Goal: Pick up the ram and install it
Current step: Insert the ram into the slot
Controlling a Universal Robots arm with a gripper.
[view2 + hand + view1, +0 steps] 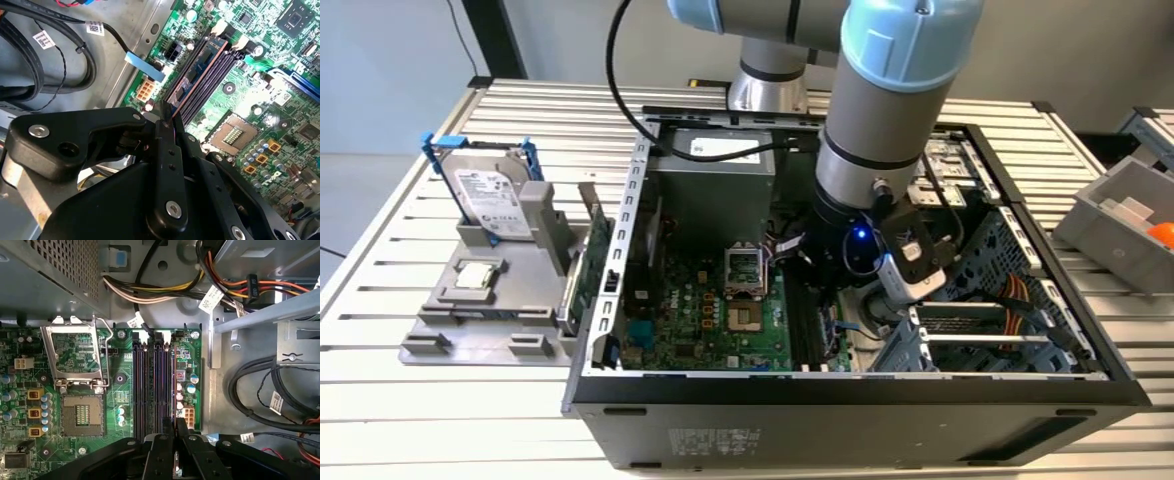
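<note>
Just ahead of the claw [167,117], the ram [200,65] sits along a motherboard slot [212,82], fingers clenched on its near end.

Slatted metal table [454,420], open computer case [854,400], grey fixture tray [480,320]

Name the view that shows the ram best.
The second wrist view: the ram lies along a slot, its blue face and edge plain. The first wrist view shows it edge-on as a thin line. In the exterior view it shows small, just below the claw.
</note>
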